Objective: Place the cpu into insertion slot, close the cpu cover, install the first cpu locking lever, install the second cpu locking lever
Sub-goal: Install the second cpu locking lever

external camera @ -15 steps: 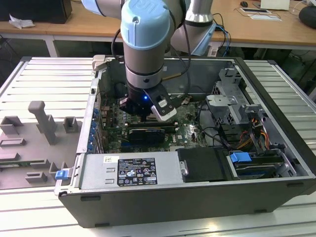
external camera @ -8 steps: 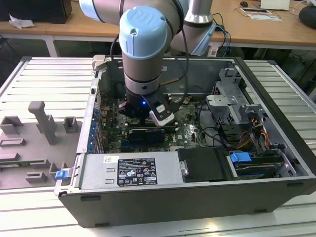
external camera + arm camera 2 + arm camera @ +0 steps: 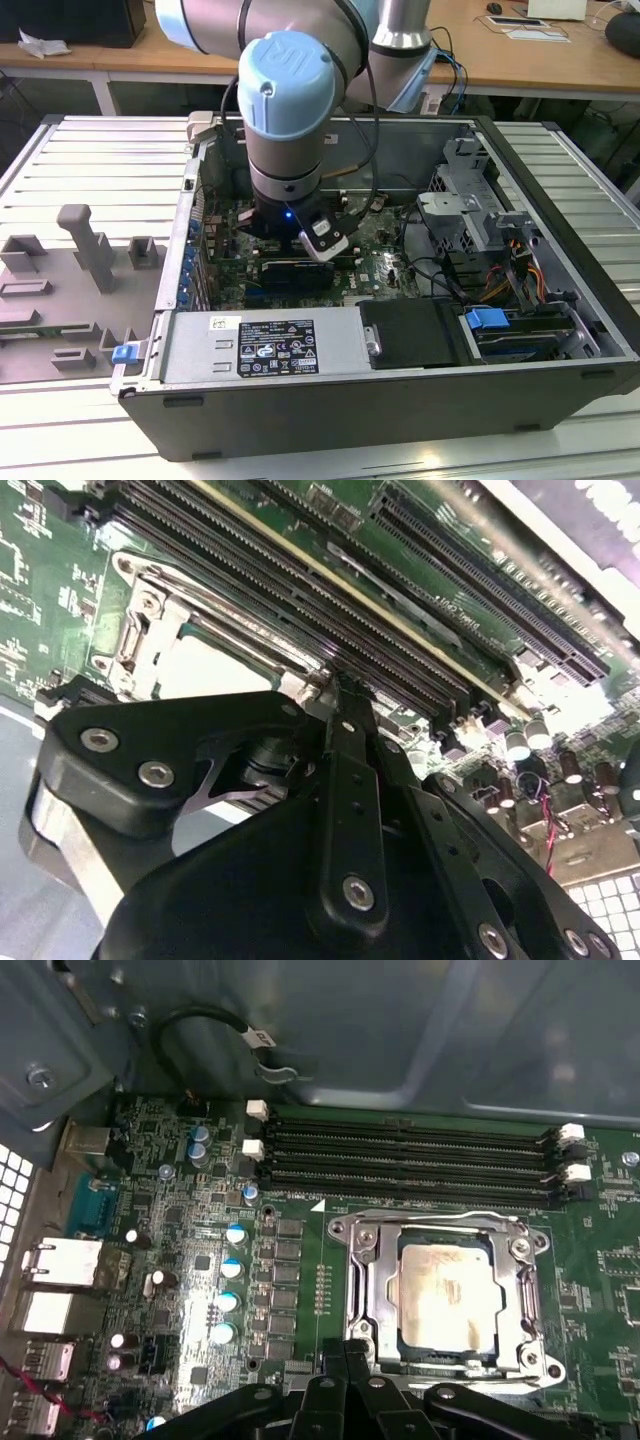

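CPU [image 3: 445, 1295] sits seated in the insertion slot [image 3: 372, 1290], pale metal top showing through the window of the CPU cover [image 3: 525, 1295], which looks down. Judged step: locking levers. End effector [image 3: 345, 1360] fingertips pinched together at the socket's edge, holding nothing visible; a lever needs hooking next.

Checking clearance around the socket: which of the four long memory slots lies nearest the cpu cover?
The memory slot bordering the cpu cover's silvery frame; the other three lie beyond it, toward the grey case wall.
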`<control>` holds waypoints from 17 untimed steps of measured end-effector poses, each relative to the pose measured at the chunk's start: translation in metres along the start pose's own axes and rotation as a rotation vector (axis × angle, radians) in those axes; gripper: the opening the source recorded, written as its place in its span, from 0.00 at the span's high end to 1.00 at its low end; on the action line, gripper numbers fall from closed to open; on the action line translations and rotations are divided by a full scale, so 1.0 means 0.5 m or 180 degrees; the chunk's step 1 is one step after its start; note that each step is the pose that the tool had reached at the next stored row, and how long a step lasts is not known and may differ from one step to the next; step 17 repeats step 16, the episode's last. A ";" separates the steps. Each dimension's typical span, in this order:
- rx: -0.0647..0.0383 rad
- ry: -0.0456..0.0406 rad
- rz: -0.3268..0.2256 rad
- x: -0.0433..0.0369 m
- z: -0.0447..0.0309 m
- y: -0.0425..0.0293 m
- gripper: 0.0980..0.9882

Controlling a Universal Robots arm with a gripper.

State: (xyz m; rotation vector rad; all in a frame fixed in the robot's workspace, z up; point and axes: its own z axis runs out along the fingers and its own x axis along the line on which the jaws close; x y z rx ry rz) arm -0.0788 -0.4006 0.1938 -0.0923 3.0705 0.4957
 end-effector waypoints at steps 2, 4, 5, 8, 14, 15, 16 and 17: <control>-0.0003 0.0000 0.0000 0.003 -0.001 0.000 0.99; -0.0005 0.0000 0.0000 0.003 -0.009 0.003 0.99; -0.0004 0.0000 0.0000 0.003 -0.010 0.004 0.99; -0.0004 0.0000 0.0000 0.003 -0.016 0.005 0.99; -0.0004 0.0000 0.0000 0.002 -0.031 0.010 0.99; -0.0004 0.0000 0.0000 0.002 -0.035 0.012 0.99; -0.0004 0.0000 0.0000 0.002 -0.039 0.013 0.99; -0.0004 0.0000 0.0000 0.002 -0.039 0.013 0.99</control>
